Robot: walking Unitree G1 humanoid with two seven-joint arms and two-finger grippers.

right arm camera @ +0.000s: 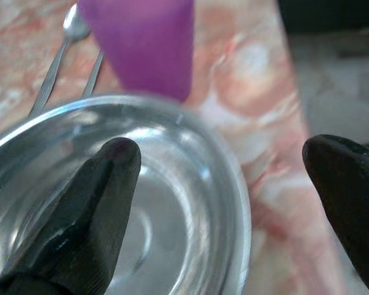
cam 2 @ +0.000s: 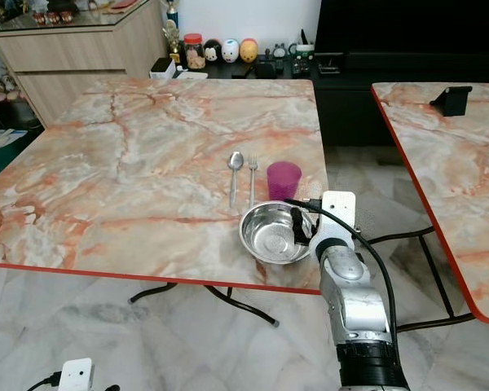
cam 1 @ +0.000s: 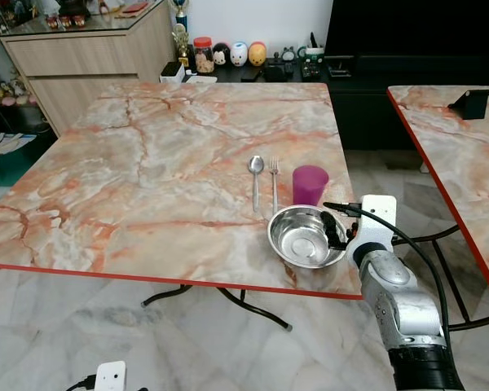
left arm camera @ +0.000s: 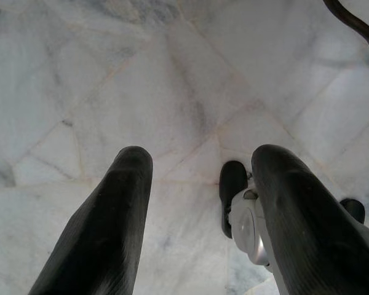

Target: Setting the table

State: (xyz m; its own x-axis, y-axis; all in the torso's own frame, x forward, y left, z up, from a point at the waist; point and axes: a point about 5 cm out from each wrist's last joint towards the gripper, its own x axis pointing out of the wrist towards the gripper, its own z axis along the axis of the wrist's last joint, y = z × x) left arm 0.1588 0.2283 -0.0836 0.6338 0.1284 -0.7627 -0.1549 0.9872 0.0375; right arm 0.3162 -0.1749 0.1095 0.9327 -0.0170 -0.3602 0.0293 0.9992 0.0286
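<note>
Already the steel bowl [cam 1: 306, 236] sits near the front edge of the marble table [cam 1: 147, 179], anchoring one place setting. Behind the bowl stands the purple cup [cam 1: 310, 184]; beside the cup, also behind the bowl, lie the fork [cam 1: 274, 183] and spoon [cam 1: 256, 179], side by side. The right gripper [right arm camera: 221, 184] straddles the bowl's rim, fingers wide, one inside and one outside, likely placing or freeing it. The left gripper [left arm camera: 203, 215] hangs idle over the floor, fingers apart and empty.
</note>
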